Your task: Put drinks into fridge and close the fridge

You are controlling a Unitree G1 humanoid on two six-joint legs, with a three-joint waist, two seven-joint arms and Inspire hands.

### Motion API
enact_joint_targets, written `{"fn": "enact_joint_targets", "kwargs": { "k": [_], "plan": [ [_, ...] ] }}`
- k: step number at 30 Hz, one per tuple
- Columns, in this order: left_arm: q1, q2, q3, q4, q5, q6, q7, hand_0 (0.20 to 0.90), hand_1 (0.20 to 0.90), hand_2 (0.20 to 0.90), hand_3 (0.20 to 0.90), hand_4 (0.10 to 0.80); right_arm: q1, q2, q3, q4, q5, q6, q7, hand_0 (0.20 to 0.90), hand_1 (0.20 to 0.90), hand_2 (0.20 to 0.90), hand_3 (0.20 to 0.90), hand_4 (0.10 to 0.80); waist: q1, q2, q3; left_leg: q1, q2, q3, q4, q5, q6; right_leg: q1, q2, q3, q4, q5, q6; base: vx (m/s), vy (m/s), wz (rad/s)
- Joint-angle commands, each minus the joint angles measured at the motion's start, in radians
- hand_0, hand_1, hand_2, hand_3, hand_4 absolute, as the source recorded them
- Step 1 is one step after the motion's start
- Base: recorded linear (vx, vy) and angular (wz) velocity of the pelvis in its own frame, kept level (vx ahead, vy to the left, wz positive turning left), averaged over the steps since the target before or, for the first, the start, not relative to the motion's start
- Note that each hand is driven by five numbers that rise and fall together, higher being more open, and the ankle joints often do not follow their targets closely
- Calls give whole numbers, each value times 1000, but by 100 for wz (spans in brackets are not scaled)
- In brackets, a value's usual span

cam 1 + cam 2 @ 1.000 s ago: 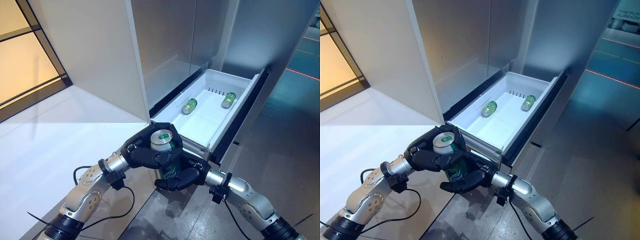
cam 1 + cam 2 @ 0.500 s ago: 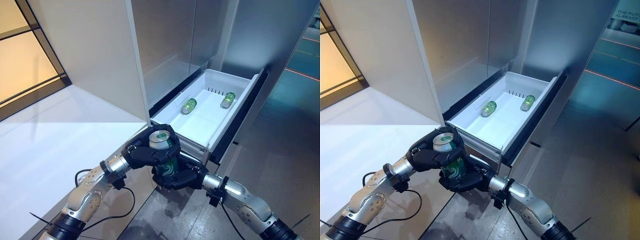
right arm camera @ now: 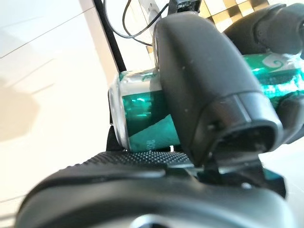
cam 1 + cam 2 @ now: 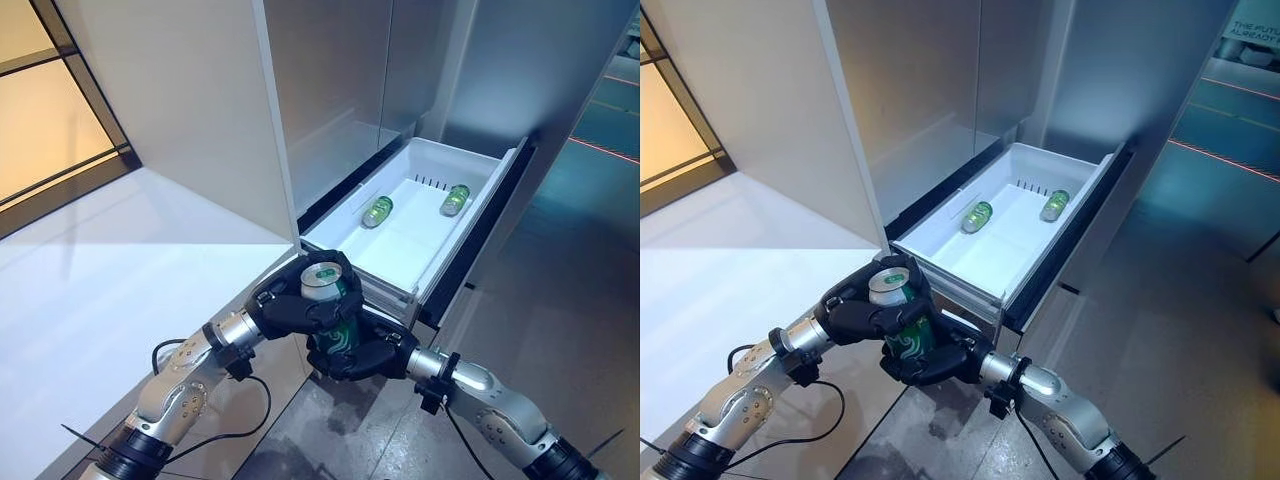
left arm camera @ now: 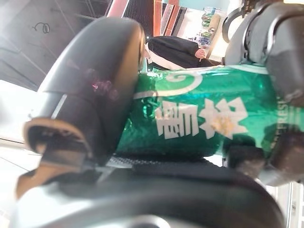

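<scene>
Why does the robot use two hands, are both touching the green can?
Touching. In the left eye view the left hand wraps the green can near its top, and the right hand wraps its bottom.

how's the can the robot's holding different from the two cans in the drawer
The held can stands upright with its silver top up, gripped by both the left robot hand and the right robot hand, in front of the drawer. The two drawer cans lie on their sides, untouched, apart. All are green.
</scene>
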Motion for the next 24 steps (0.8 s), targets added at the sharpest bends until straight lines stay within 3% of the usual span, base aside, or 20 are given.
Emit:
{"fn": "enact_joint_targets", "kwargs": {
  "k": [1,11,13,19,22,24],
  "plan": [
    [-139,-80,-57,-141,-20,-190,-42,900,900,900,900,800,-170,70,-95,-125,31,-53,-67,300,300,300,200,100,-15,-19,-54,13,-67,-44,34,-86,34,-15,31,-11,84,-82,25,0,0,0],
    [-151,-34,83,-196,158,-516,145,900,900,900,900,800,-250,8,-238,-150,-22,-47,-194,300,300,300,200,100,0,-34,-61,-1,-66,-62,34,-79,30,-23,34,-18,90,-83,19,0,0,0],
    [-151,-32,107,-210,169,-543,164,900,900,900,900,800,-262,7,-261,-148,-36,-42,-213,300,300,300,200,100,4,-36,-62,-1,-66,-67,32,-79,30,-21,35,-20,89,-84,18,0,0,0],
    [-185,-36,143,-207,191,-549,280,900,900,900,900,800,-344,6,-299,-109,-101,-71,-324,300,300,300,200,100,16,-41,-62,2,-64,-81,28,-79,24,-16,38,-31,90,-90,14,-1,-2,1],
    [-201,-36,144,-185,195,-516,312,900,900,900,900,800,-394,5,-308,-83,-127,-74,-369,300,300,300,200,100,21,-43,-61,1,-64,-86,31,-81,22,-12,39,-34,90,-92,13,0,0,0],
    [-225,-42,127,-152,196,-448,339,900,900,900,900,800,-467,-2,-305,-34,-172,-88,-440,300,300,300,200,100,26,-44,-59,0,-64,-92,36,-82,18,-10,39,-39,92,-92,12,0,0,0]
  ]
}}
